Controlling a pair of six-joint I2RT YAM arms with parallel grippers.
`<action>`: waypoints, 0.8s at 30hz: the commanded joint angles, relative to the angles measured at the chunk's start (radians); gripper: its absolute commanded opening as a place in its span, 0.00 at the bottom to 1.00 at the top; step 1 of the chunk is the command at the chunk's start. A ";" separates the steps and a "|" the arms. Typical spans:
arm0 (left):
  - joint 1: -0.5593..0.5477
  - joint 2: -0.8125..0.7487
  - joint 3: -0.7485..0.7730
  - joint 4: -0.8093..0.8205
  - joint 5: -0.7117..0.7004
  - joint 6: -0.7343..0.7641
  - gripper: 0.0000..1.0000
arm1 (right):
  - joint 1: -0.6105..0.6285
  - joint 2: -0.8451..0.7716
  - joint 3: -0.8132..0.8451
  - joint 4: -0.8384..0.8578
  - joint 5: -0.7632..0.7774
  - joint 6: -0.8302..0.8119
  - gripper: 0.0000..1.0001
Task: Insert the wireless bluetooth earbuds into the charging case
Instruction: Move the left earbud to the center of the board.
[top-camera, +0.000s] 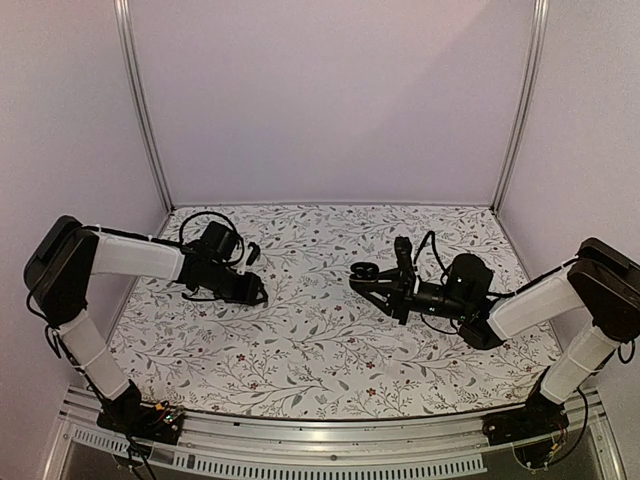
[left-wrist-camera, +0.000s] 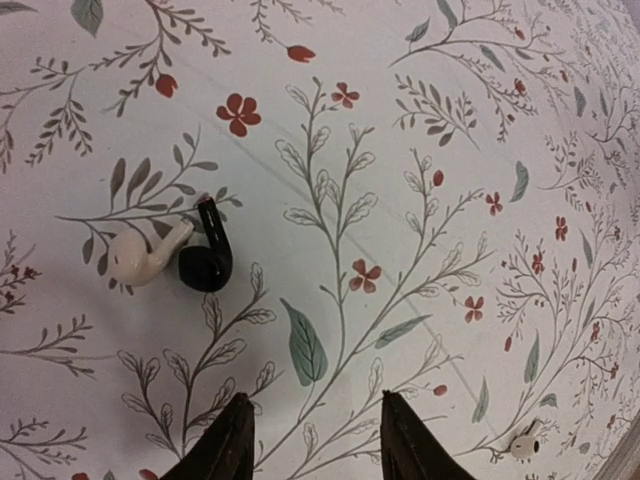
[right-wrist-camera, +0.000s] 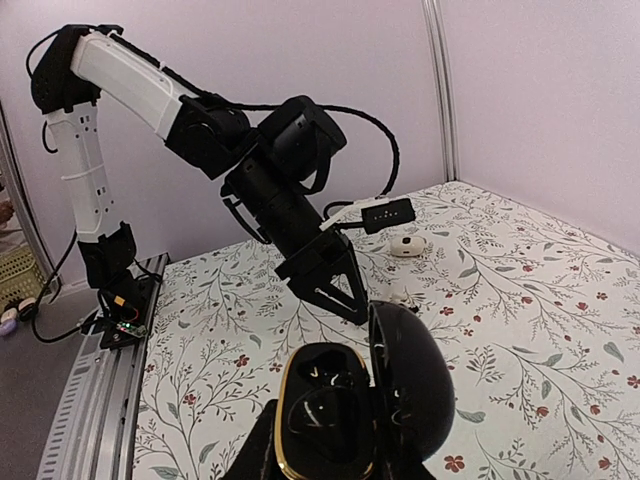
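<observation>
Hovering above the floral table (left-wrist-camera: 420, 120), the left gripper (left-wrist-camera: 317, 405) is seen partly open.
The charging case (right-wrist-camera: 345, 400), lid raised, is clasped by the right gripper (top-camera: 372, 277); a black earbud (left-wrist-camera: 207, 262) is laid touching a white earbud (left-wrist-camera: 140, 255).

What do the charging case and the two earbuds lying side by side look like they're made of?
The charging case is probably hard plastic, black and glossy: its open lid carries soft highlights, and a gold-coloured rim that may be metallic trim rings the opening. The black earbud and the white earbud look like smooth moulded plastic, with a faint sheen on their rounded bodies.
</observation>
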 joint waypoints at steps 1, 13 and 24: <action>0.009 0.041 -0.004 0.076 -0.012 -0.051 0.42 | -0.013 -0.022 -0.011 0.005 -0.011 -0.008 0.00; 0.032 0.141 0.018 0.129 -0.076 -0.064 0.43 | -0.017 -0.019 -0.021 0.010 -0.010 -0.006 0.00; 0.041 0.225 0.086 0.104 -0.113 0.017 0.35 | -0.025 -0.023 -0.027 0.011 -0.010 -0.007 0.00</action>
